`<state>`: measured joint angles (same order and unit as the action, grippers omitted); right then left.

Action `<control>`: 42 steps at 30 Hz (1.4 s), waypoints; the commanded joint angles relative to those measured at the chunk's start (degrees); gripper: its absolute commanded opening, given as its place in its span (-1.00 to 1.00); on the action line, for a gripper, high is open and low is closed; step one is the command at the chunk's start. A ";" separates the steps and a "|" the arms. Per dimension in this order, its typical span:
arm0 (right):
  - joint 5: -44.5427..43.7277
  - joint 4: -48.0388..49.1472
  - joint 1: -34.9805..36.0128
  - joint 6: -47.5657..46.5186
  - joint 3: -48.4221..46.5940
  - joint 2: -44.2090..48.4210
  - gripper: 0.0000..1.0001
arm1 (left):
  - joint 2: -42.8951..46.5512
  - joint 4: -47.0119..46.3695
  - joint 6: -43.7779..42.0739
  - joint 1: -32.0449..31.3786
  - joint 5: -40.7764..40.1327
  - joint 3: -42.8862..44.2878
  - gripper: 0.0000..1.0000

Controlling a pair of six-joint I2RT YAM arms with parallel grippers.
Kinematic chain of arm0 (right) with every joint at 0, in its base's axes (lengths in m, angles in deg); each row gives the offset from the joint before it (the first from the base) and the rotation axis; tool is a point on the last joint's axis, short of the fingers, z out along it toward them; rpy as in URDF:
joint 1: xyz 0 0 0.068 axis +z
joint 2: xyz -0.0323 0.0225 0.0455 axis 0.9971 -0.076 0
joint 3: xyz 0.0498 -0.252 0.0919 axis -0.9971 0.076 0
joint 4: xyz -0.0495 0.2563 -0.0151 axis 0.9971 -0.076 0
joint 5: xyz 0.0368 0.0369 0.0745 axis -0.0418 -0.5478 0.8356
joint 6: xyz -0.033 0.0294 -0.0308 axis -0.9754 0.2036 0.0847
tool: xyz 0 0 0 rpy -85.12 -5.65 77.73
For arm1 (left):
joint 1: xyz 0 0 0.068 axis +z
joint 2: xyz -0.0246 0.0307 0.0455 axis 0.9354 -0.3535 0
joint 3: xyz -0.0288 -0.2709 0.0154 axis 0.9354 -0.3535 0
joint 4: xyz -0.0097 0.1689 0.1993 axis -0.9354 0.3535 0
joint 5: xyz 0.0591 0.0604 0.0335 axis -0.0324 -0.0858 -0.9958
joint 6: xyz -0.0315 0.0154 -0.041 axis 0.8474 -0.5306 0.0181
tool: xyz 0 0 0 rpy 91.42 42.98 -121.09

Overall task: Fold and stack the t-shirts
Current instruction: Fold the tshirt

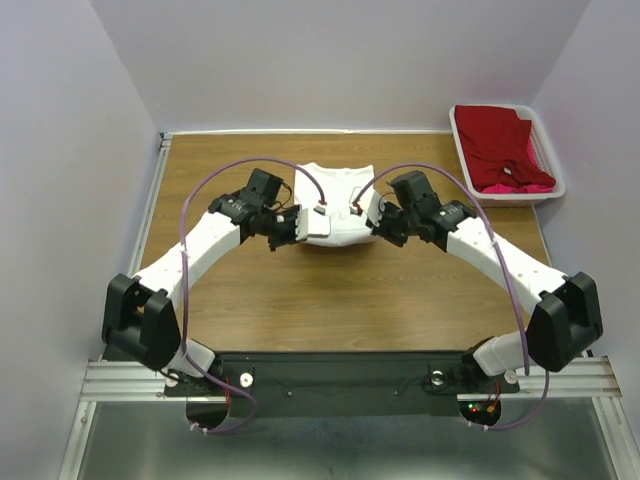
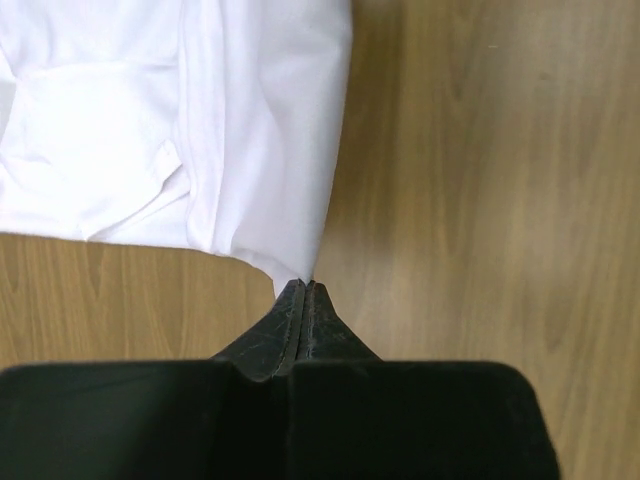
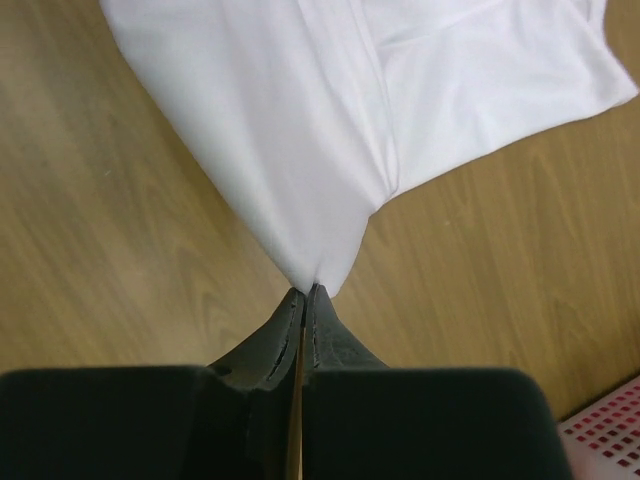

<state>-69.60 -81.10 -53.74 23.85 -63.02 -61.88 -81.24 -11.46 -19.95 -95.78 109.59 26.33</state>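
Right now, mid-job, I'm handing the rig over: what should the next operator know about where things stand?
Left gripper: shut on the left corner of the plain white cotton t-shirt.
Right gripper: shut on its right corner.
White shirt lies mid wooden table, fold unfinished.
Deep red t-shirt and bright pink t-shirt sit crumpled in the white plastic basket, far right.
Left to do: finish this fold, fold the other two, stack.

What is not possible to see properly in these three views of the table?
1. Top view: near corners of the white t-shirt, covered by the left arm and right arm.
2. Top view: most of the pink t-shirt, under the red t-shirt in the basket.
3. Wrist views: white t-shirt cut off by frame edges.
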 commanded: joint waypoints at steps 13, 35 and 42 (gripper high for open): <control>14.57 -28.21 1.15 -4.70 1.88 16.17 -0.99 | 19.44 19.87 4.14 -8.15 11.99 -11.34 -1.00; 17.82 -25.75 -11.68 -18.50 -21.22 -20.38 -0.99 | -18.76 23.92 -4.91 7.05 10.42 24.59 -1.00; 19.93 -24.26 -13.80 -16.83 -31.34 -37.08 -0.99 | -33.62 21.63 -4.29 8.72 9.62 34.09 -1.00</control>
<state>-50.93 -105.60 -66.68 7.33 -90.17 -96.11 -113.08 9.23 -23.43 -87.71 119.09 56.56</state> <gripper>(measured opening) 0.021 0.017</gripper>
